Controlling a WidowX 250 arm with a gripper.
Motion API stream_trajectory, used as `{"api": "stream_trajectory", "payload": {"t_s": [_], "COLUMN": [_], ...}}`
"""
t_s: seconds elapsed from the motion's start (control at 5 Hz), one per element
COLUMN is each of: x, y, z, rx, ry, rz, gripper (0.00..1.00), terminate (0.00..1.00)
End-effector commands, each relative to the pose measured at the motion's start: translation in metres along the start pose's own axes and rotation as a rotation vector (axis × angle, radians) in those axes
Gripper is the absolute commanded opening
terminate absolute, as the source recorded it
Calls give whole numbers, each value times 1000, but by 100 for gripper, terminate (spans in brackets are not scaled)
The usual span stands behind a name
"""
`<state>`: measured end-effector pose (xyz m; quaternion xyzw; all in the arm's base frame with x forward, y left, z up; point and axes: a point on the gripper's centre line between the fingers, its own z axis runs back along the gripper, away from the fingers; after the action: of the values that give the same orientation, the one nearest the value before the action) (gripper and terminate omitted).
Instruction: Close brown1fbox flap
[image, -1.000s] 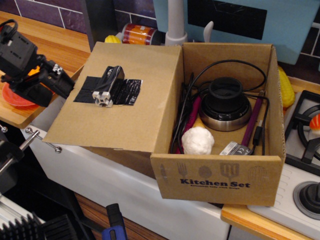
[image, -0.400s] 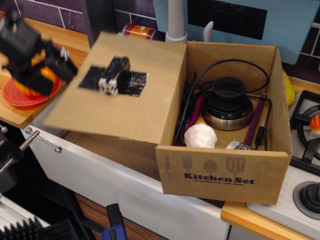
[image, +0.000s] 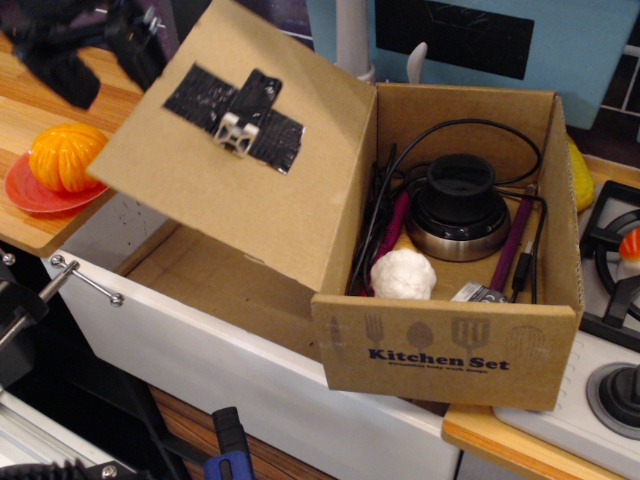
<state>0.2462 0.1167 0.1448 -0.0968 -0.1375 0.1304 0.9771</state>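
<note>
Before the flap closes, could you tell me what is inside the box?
Inside the box: a black-and-silver round device with its cable, a white ball-like object, purple sticks and a small silver item. The box floor beneath them is mostly hidden.

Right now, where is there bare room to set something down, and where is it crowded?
Bare wooden counter behind the orange on its red plate. Crowded: the brown1fbox interior, filled by cables, black puck device and white ball.

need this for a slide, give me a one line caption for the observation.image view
Robot gripper at the raised edge of the cardboard flap, tilted up beside the open Kitchen Set box holding cables and a white ball.
</note>
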Motion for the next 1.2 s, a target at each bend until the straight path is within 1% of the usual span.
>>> {"api": "stream_trajectory", "payload": {"t_s": [0.0,0.2,0.4,0.6,0.8,1.0], "x": [-14,-13,-4,8,22,26], "y": [-43,-56,-77,-95,-113,-131], "z": [-2,-2,5,12,19,12], "rx": [158,218,277,307,308,228], "ry": [-98,-112,-111,-104,-86,-108], "rz": [-134,-161,-180,-178,-164,-92], "gripper": [100,100,100,100,100,100], "terminate": [0,0,0,0,0,0]}}
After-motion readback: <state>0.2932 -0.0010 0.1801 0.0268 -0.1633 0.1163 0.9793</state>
